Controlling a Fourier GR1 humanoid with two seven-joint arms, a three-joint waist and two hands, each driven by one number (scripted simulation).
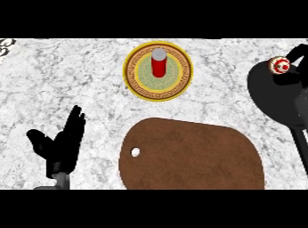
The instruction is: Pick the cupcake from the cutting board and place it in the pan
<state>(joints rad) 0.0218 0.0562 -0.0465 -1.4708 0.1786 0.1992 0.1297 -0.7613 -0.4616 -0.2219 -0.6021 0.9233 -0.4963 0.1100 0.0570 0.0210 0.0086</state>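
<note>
The cupcake (279, 66), round with a red and white top, is at the far right, over the far edge of the black pan (273, 99). My right hand (307, 63) is curled against its right side and holds it. The brown cutting board (192, 156) lies at the front centre with nothing on it. My left hand (63, 141) rests open at the lower left, fingers up, apart from the board.
A yellow patterned plate (137, 80) at the back centre carries an upright red cylinder (158, 66) with a grey top. The pan's handle (305, 149) runs toward the front right edge, beside the board.
</note>
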